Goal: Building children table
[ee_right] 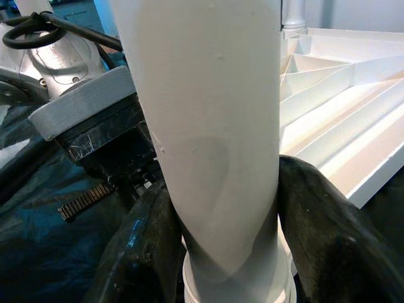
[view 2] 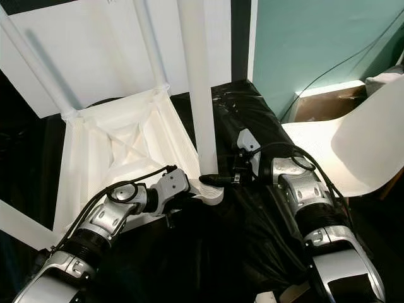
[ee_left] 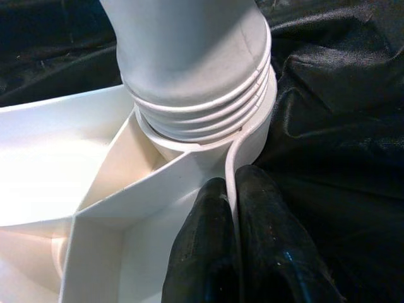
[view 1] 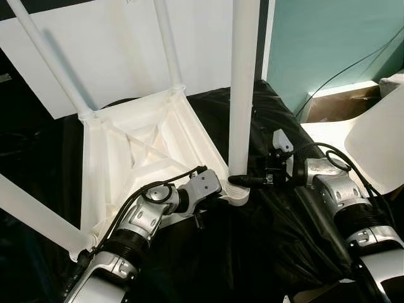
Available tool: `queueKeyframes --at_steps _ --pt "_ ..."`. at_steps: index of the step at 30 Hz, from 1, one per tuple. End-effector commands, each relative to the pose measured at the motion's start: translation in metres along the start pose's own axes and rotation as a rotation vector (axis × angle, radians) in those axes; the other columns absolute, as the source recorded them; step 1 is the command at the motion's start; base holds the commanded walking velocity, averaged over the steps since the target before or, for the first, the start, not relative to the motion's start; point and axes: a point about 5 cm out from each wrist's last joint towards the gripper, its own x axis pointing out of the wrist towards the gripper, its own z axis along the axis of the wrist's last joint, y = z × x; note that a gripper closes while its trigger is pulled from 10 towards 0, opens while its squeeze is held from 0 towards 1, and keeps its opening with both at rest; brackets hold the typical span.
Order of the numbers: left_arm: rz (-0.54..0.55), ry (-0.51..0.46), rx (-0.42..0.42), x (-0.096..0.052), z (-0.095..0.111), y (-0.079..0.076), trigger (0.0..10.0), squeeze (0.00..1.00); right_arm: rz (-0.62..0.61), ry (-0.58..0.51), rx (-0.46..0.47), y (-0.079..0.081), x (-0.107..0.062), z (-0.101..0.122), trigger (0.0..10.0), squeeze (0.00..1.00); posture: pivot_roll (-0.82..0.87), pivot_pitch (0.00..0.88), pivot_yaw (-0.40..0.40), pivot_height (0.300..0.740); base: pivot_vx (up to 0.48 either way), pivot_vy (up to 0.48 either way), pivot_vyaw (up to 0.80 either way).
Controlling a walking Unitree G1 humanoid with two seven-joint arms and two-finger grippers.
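A white plastic children's tabletop (view 1: 136, 148) lies upside down on black cloth, its ribbed underside up. Legs stand in its far corners (view 1: 167, 44) and another stands at the near left (view 1: 31, 218). A white table leg (view 1: 243, 88) stands upright in the near right corner socket (view 1: 238, 196), its threaded end (ee_left: 202, 107) partly in. My right gripper (view 1: 238, 181) is shut on this leg near its base, fingers (ee_right: 328, 233) on both sides. My left gripper (ee_left: 230, 208) is shut on the tabletop's thin rim right by the socket.
A white board (view 1: 126, 44) leans behind the tabletop. A teal wall (view 1: 328, 38) with a black cable is at the right, above a cardboard box (view 1: 341, 104). A curved white chair shell (view 1: 379, 139) sits close to my right arm. Black cloth (view 1: 252, 252) covers the work table.
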Motion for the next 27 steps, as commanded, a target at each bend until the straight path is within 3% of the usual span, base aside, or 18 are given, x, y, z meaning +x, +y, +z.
queueKeyframes --at_steps 1,4,7,11,17,18,19,20,21,22,27 --pt "-0.009 0.11 -0.145 0.0 -0.043 -0.018 10.0 0.0 0.066 0.002 0.065 0.018 0.01 -0.013 0.0 0.0 -0.01 0.0 0.036 0.74 0.0 0.0 0.0" --pt "-0.002 0.107 -0.146 0.001 -0.042 -0.016 10.0 0.0 -0.239 -0.237 0.119 0.041 0.037 -0.003 0.0 0.0 -0.02 0.0 0.033 0.74 0.0 0.0 0.0" --pt "-0.005 0.108 -0.146 0.001 -0.043 -0.017 10.0 0.0 -0.504 -0.36 0.132 0.055 0.043 0.0 0.0 0.0 -0.02 0.0 0.036 0.74 0.0 0.0 0.0" --pt "-0.012 0.109 -0.144 0.001 -0.043 -0.018 10.0 0.0 -0.63 -0.441 0.043 0.049 0.033 0.004 0.0 0.0 -0.02 0.0 0.04 0.74 0.0 0.0 0.0" --pt "-0.017 0.107 -0.139 0.004 -0.04 -0.018 10.0 0.0 -0.651 -0.434 0.089 0.051 0.031 -0.001 0.0 0.0 -0.03 0.0 0.045 0.74 0.0 0.0 0.0" --pt "-0.019 0.106 -0.138 0.004 -0.04 -0.018 10.0 0.0 -0.639 -0.408 0.097 0.052 0.032 -0.001 4.7 0.0 -0.03 0.0 0.045 0.74 0.0 0.0 0.0" --pt "-0.019 0.106 -0.138 0.004 -0.04 -0.018 10.0 0.0 -0.639 -0.408 0.097 0.052 0.032 -0.001 4.7 0.0 -0.03 0.0 0.045 0.74 0.0 0.0 0.0" --pt "-0.021 0.107 -0.137 0.004 -0.04 -0.018 10.0 0.0 -0.595 -0.391 0.114 0.053 0.033 -0.001 10.0 0.0 -0.03 0.0 0.05 0.74 0.0 0.0 0.0" --pt "-0.021 0.107 -0.137 0.004 -0.04 -0.018 10.0 0.0 -0.595 -0.391 0.114 0.053 0.033 -0.001 10.0 0.0 -0.03 0.0 0.05 0.74 0.0 0.0 0.0" --pt "-0.022 0.108 -0.137 0.003 -0.041 -0.018 10.0 0.0 -0.532 -0.361 0.121 0.055 0.034 -0.003 10.0 1.0 -0.04 0.0 0.05 0.74 0.0 0.0 0.0" --pt "-0.022 0.112 -0.137 0.002 -0.042 -0.018 10.0 0.0 -0.39 -0.273 0.055 0.046 0.03 -0.005 10.0 1.0 -0.04 0.0 0.048 0.74 0.0 0.0 0.0"
